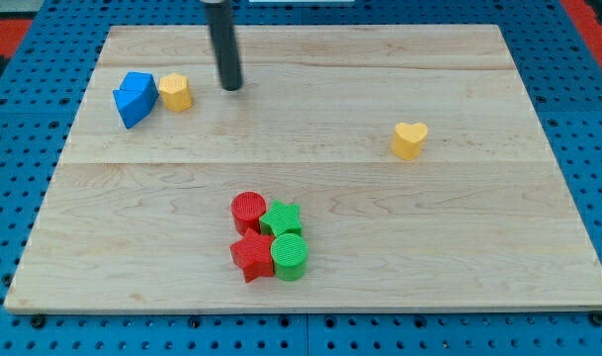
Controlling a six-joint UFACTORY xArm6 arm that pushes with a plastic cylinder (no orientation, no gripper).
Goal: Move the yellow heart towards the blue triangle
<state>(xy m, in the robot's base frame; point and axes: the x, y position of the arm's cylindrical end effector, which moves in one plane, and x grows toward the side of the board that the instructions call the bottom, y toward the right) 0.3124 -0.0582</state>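
Green cylinder [290,256] nearest; yellow heart [410,139] at view's right, well apart from blue triangle [134,98] at upper left; my tip [231,86] bare, touching nothing, near the triangle: approach step, way to heart clear.

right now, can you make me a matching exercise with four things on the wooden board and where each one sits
Things:
1. yellow heart block
2. blue triangle block
3. red star block
4. my tip

Places:
A. the view's top left, touching a yellow hexagon-like block
B. the view's right, alone
C. the view's top, just right of the yellow hexagon-like block
D. the view's bottom middle, in the red and green cluster

Pairs: 1-B, 2-A, 3-D, 4-C
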